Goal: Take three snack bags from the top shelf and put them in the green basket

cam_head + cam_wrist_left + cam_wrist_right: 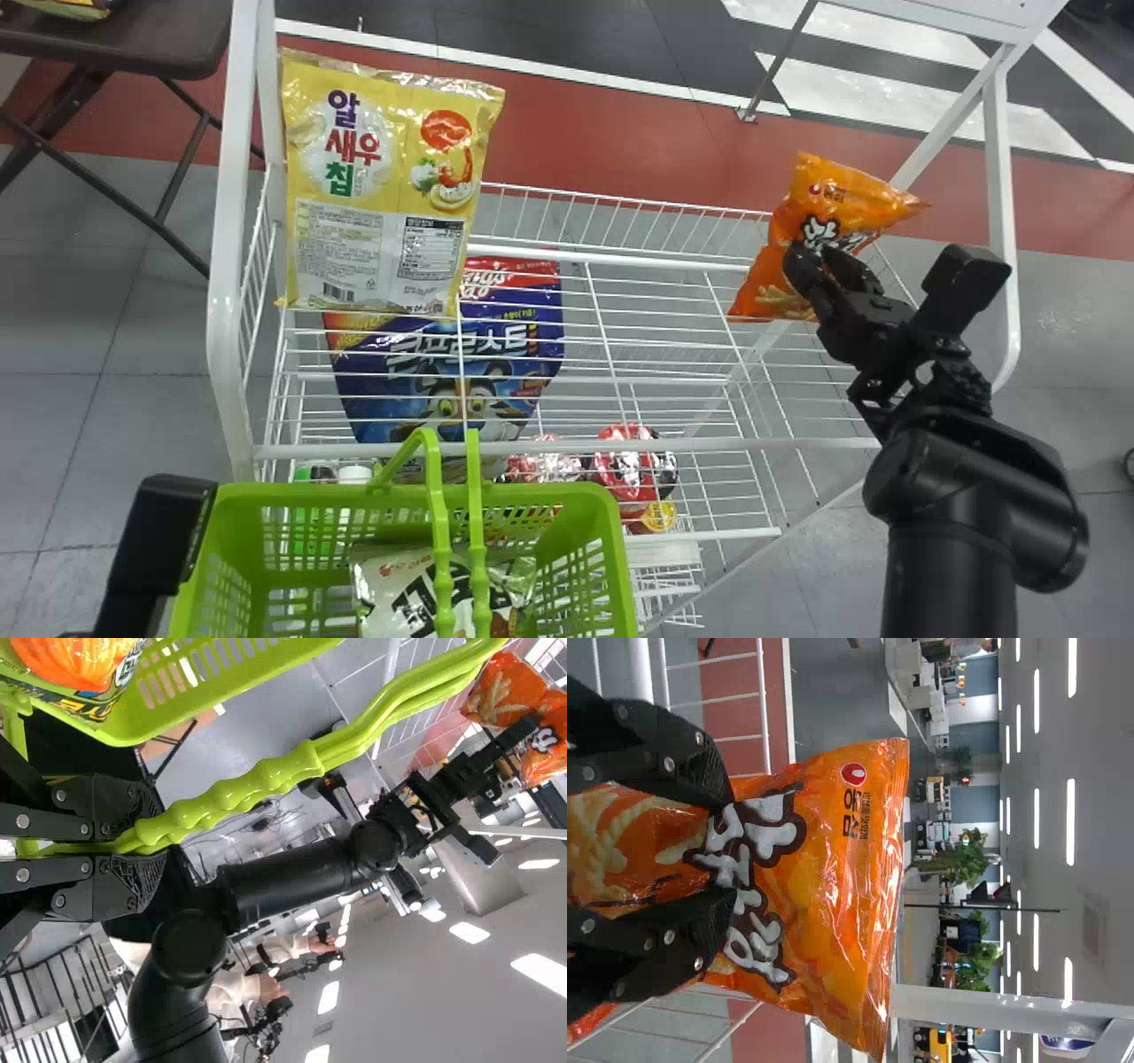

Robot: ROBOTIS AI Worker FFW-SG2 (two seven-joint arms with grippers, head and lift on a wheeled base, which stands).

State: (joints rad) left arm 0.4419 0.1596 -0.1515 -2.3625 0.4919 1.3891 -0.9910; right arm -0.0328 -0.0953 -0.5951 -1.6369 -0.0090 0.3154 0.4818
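Note:
My right gripper (824, 261) is at the right end of the white wire rack, with the orange snack bag (819, 208) between its fingers. In the right wrist view, the right gripper (722, 846) presses on both sides of the orange bag (833, 877), which is tilted. At the bottom left, part of my left gripper (159, 540) shows beside the green basket (580, 532). The left gripper (133, 846) is closed around the basket's green handle (239, 797). Inside the basket lies a snack bag (399, 594). A yellow snack bag (381, 186) stands at the top shelf's left end.
White uprights (232, 266) and the shelf's front rail (691, 446) frame the rack. Beneath the top wires are a blue pouch (443, 372) and red packages (625, 465). A dark folding table (177, 44) stands behind on the left.

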